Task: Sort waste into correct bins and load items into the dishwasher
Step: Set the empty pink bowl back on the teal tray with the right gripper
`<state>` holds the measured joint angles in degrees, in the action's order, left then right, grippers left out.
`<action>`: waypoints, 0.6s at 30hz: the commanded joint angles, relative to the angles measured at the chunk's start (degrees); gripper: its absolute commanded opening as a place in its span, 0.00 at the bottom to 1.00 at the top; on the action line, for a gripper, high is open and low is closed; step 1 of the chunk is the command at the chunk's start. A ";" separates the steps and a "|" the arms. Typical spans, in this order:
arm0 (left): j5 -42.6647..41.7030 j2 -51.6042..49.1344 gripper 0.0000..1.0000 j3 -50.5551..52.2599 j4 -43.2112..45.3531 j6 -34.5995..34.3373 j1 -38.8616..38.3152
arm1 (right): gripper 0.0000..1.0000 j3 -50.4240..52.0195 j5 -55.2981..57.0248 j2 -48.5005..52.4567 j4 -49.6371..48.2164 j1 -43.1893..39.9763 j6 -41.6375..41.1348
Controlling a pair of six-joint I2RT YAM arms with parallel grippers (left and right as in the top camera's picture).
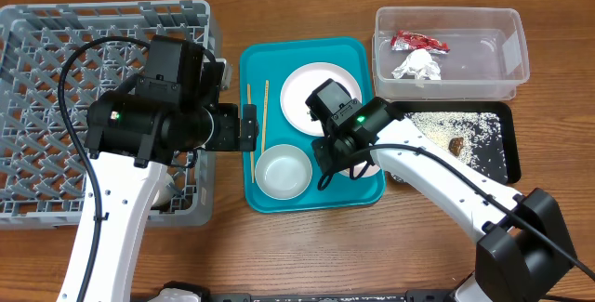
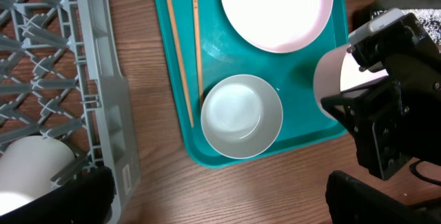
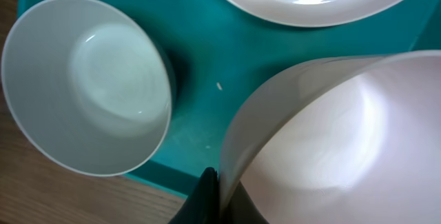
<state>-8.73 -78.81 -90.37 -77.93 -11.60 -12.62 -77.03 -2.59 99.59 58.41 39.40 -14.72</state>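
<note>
My right gripper point(image 3: 219, 182) is shut on the rim of a small white cup point(image 3: 331, 134), one finger inside and one outside, just above the right end of the teal tray point(image 1: 358, 46). On that tray lie a white plate point(image 1: 316, 98), a white bowl point(image 1: 284, 172) and two chopsticks point(image 1: 258, 125). My left gripper point(image 2: 220, 203) hangs open over bare wood between the grey dish rack point(image 2: 103, 79) and the tray, holding nothing. A white rounded dish point(image 2: 31, 165) sits in the rack.
The clear tub point(image 1: 516, 51) at the back right holds a red wrapper point(image 1: 418, 42) and a paper wad point(image 1: 416, 65). In front of it the black tray point(image 1: 509, 158) carries rice grains point(image 1: 465, 130) and a brown lump point(image 1: 456, 143). Only the right arm is over the teal tray; the left is over the rack and the wood beside it.
</note>
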 commanded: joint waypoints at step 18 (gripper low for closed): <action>0.11 0.92 1.00 -0.72 0.42 1.20 0.28 | 0.61 -10.58 -1.38 -4.35 4.11 -0.96 -1.90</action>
<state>-8.73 -78.81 -90.37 -77.73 -11.60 -12.62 -82.83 -3.25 99.37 62.37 39.29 -15.44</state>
